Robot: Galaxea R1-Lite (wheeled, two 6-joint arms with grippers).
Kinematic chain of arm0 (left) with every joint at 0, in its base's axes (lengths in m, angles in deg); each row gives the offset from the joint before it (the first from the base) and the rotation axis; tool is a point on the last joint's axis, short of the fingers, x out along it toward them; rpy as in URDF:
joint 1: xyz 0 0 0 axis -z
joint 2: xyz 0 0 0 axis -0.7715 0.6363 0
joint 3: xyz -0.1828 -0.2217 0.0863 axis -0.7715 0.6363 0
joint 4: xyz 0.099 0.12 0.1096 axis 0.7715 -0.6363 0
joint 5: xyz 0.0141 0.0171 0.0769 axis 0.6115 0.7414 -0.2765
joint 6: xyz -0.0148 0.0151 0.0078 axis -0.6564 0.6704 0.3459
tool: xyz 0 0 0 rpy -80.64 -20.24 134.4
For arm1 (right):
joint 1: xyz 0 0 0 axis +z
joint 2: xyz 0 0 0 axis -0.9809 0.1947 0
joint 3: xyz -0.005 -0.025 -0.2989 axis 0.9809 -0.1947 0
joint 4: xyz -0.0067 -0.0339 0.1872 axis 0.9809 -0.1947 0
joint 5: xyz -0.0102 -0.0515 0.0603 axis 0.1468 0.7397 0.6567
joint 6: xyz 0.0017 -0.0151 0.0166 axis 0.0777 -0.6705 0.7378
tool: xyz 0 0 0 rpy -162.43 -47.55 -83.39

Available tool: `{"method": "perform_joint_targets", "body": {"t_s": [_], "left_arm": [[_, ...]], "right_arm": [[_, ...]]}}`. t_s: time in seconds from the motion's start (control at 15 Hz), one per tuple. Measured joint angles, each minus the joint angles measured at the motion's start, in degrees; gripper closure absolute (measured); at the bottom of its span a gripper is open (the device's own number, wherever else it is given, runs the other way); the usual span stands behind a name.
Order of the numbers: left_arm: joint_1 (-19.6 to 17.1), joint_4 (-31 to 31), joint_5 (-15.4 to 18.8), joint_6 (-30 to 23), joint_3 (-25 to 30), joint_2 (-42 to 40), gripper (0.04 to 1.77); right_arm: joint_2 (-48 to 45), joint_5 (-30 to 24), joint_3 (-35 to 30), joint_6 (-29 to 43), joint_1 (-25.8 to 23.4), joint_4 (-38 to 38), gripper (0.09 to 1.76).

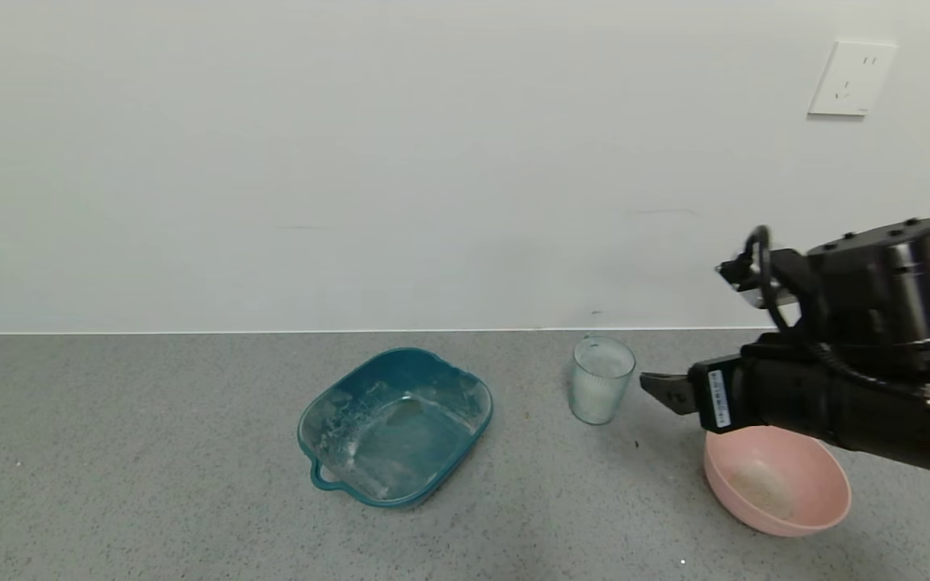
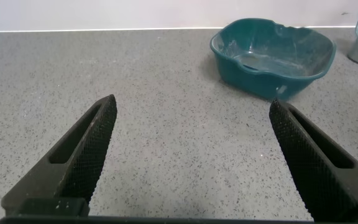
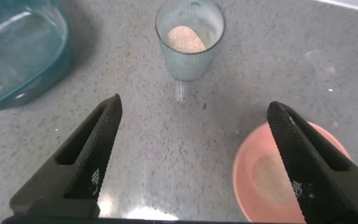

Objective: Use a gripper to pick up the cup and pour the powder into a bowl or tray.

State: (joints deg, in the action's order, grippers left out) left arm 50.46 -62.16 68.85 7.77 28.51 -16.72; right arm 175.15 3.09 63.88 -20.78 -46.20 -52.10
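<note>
The clear ribbed cup (image 1: 601, 379) stands upright on the grey counter, with off-white powder (image 3: 186, 38) in its bottom. My right gripper (image 1: 659, 390) is open and empty, hovering just right of the cup and above the far edge of the pink bowl (image 1: 818, 478). In the right wrist view the cup (image 3: 189, 59) lies ahead of the open right gripper (image 3: 192, 104), apart from both fingers. The bowl (image 3: 244, 155) sits beside one finger and holds a small patch of powder (image 1: 760, 484). My left gripper (image 2: 191, 102) is open and empty over bare counter, out of the head view.
A teal rounded-square tray (image 1: 400, 363) with a handle sits left of the cup, dusted with powder residue; it also shows in the left wrist view (image 2: 247, 78) and the right wrist view (image 3: 55, 56). A white wall with a socket (image 1: 851, 78) backs the counter.
</note>
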Motion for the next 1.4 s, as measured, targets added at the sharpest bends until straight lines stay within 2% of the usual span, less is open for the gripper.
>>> {"method": "perform_joint_targets", "body": {"t_s": [0.27, 0.6, 0.8, 1.0, 1.13, 1.4], "left_arm": [[0.02, 0.00, 0.00, 0.00, 0.00, 0.00, 0.05], [0.00, 0.00, -0.02, 0.00, 0.00, 0.00, 0.05], [0.02, 0.00, 0.00, 0.00, 0.00, 0.00, 0.05], [0.02, 0.00, 0.00, 0.00, 0.00, 0.00, 0.05], [0.02, 0.00, 0.00, 0.00, 0.00, 0.00, 0.05], [0.00, 0.00, 0.00, 0.00, 0.00, 0.00, 0.05]], "right_arm": [[-13.75, 0.16, -5.42, 0.00, -0.39, -3.51, 0.15], [-29.99, 0.61, -11.54, -0.17, -2.47, -15.40, 0.15], [-39.74, 3.61, -12.68, -0.15, -4.30, -22.89, 0.15], [-48.68, 4.96, -13.53, -0.09, -9.23, -26.72, 0.15], [-54.13, 5.16, -13.73, -0.11, -14.77, -28.90, 0.15], [-63.87, 4.52, -14.41, -0.55, -22.52, -29.76, 0.15]]}}
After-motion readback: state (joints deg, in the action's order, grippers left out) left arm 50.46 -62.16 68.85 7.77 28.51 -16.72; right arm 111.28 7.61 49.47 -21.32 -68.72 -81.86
